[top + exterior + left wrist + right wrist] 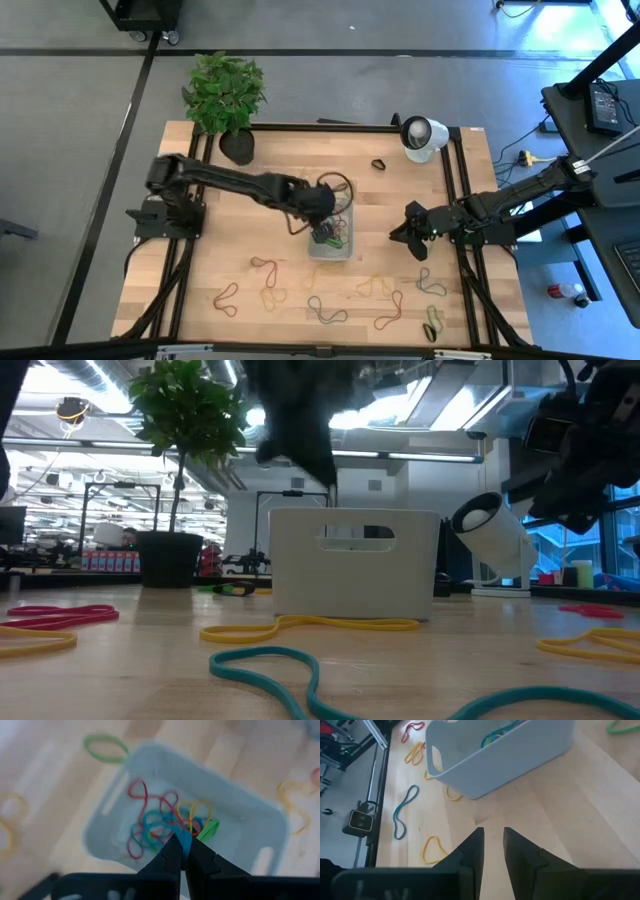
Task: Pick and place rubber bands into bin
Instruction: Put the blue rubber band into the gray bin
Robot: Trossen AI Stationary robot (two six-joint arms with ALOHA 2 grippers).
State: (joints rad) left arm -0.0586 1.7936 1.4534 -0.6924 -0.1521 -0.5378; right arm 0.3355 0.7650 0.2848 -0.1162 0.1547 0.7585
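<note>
I see left pincer [181, 851] over bin [345, 250], pinching blue band [186, 840]. Right pincer [492, 847] waits at 3 o'clock, slightly spread. Plant [226, 92], lamp [422, 135] at tabletop's [290, 165] 12 o'clock edge.

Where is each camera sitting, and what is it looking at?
High view: above the table, looking straight down on both arms, the bin and loose rubber bands.
Low view: at tabletop height, facing the bin's side; arms hang overhead.
Left wrist view: over the bin, left gripper pinching a blue band.
Right wrist view: beside the bin, right gripper above bare wood.
All four share the bin.
</note>
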